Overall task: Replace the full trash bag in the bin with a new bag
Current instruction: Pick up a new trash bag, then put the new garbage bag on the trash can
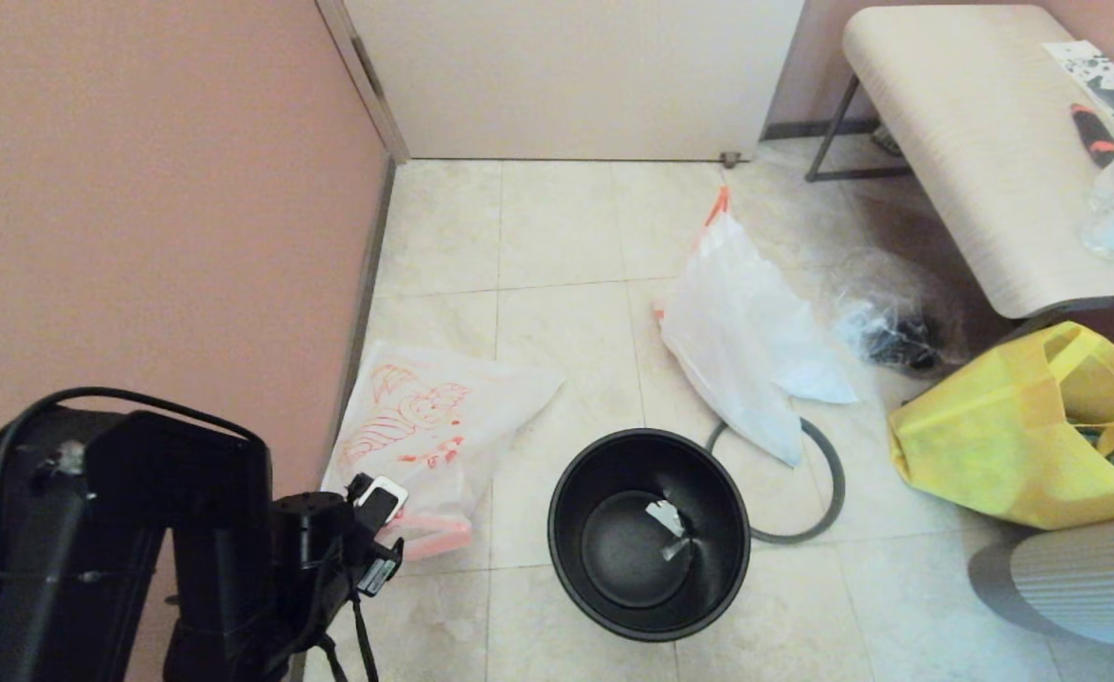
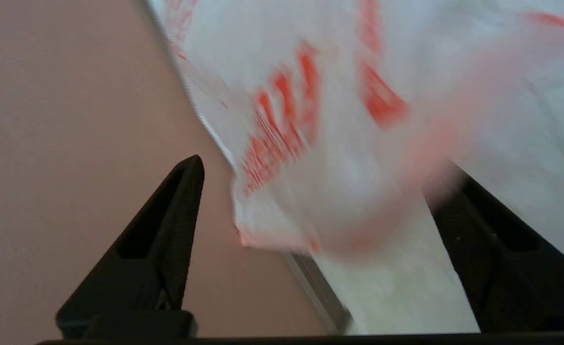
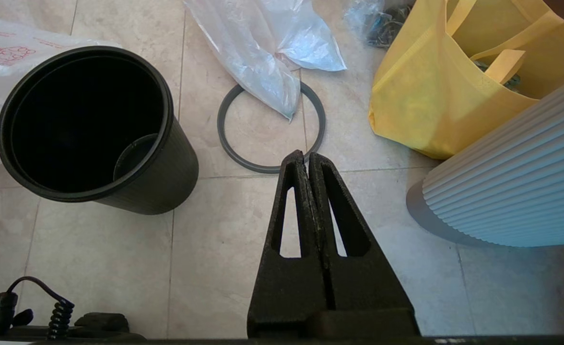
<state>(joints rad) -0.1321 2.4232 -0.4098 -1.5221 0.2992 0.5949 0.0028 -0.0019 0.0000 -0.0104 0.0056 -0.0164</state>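
The black bin (image 1: 566,559) (image 3: 176,158) stands upright on the tiled floor with no bag in it, only a paper scrap at the bottom. Its grey ring (image 1: 837,488) (image 3: 220,125) lies on the floor beside it. The full trash bag (image 1: 737,350) (image 3: 258,52) lies behind the bin, its end over the ring. By the wall lies the flat new bag (image 1: 434,417) (image 2: 311,96) (image 3: 4,43). My left gripper (image 1: 377,530) (image 2: 325,172) is open, with the bag's pinkish handle end between its spread fingers. High above the floor my right gripper (image 3: 306,155) hangs shut and empty.
A yellow bag (image 1: 1012,445) and a grey ribbed object (image 1: 1087,578) stand right of the bin. A clear film bag with dark items (image 1: 889,327) lies under a light table (image 1: 974,142). The pink wall (image 1: 140,237) closes off the left.
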